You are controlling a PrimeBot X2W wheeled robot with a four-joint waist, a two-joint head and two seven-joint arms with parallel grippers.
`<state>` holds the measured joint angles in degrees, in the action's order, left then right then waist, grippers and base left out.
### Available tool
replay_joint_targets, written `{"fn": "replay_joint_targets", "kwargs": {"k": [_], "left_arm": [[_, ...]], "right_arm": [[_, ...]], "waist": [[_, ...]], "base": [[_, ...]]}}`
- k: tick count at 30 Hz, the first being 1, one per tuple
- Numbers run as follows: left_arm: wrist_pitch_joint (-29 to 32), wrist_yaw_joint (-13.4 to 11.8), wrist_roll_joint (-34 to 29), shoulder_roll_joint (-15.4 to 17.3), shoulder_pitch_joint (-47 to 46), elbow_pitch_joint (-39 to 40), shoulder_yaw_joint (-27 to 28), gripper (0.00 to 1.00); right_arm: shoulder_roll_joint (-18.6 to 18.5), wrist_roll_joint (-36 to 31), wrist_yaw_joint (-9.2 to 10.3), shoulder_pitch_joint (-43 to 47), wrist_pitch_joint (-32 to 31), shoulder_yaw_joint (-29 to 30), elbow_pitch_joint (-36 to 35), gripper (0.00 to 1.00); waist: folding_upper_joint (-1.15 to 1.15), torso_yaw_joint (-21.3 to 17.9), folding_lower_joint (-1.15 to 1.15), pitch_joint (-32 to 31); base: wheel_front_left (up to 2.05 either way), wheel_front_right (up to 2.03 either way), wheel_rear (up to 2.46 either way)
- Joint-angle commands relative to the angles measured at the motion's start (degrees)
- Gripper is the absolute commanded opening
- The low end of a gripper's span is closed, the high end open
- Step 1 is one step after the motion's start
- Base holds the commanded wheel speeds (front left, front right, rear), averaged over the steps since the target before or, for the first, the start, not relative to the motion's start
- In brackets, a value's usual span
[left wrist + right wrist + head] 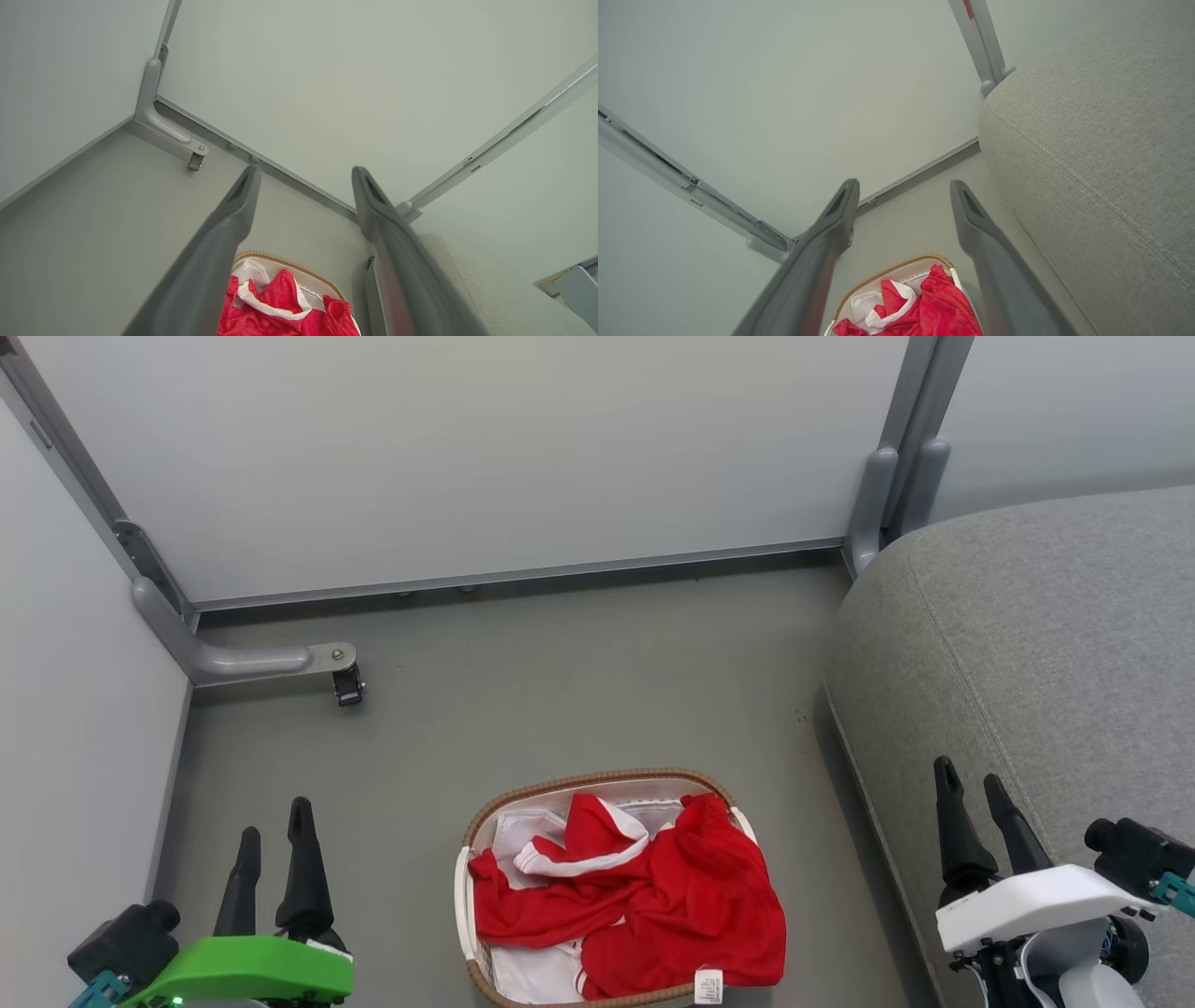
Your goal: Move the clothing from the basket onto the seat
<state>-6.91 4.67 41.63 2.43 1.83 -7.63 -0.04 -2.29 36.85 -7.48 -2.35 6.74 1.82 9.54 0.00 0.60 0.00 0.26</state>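
Left tool (275,817): lower left of head view, green wrist cover behind it. Fingers spread with a clear gap, nothing between them. Hangs above bare floor (560,691), left of the basket and apart from it.

Right tool (969,772): lower right of head view, white wrist cover behind it. Fingers likewise spread, nothing held. In the head view its fingers lie over the near edge of the seat; cannot tell whether they touch it.

Basket (597,777): cream, brown woven rim, stands on the floor at bottom centre of the head view, between the two tools. Near end is cut off by the picture's lower edge.

Clothing (691,887): red, crumpled, inside the basket, heaped mostly toward the seat's side. A fold with white trim sits on top at the far end. The right-hand part spills over the rim. White tag (709,986) hangs at the near edge of the red heap. White material (527,975) shows under the red at the near left corner; cannot tell whether liner or garment.

Seat (1027,635): large grey cushion, rounded corner, stitched seam along its top, just right of the basket with a strip of floor between. No clothing on the visible part.

Pale wall panels (467,457) close off the far and left sides, with a grey metal foot (252,661) in the far-left corner.
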Motion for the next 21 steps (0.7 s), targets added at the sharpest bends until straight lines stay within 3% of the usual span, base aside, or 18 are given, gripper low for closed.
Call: {"fn": "replay_joint_targets", "kwargs": {"k": [1,21], "left_arm": [[-0.5,-0.1,-1.8,0.4,0.6,0.2,0.0,1.00],[-3.4,-0.1,-13.2,0.5,2.2,-2.0,-0.5,1.00]], "right_arm": [[-0.4,-2.3,-0.02,0.0,0.7,-0.2,-0.4,1.00],[-0.5,-15.7,-0.01,1.3,3.6,-2.0,1.0,1.00]], "waist": [[0.00,0.0,0.00,0.0],[0.00,0.3,0.00,-0.4]], "base": [[0.00,0.00,0.00],[0.00,0.00,0.00]]}}
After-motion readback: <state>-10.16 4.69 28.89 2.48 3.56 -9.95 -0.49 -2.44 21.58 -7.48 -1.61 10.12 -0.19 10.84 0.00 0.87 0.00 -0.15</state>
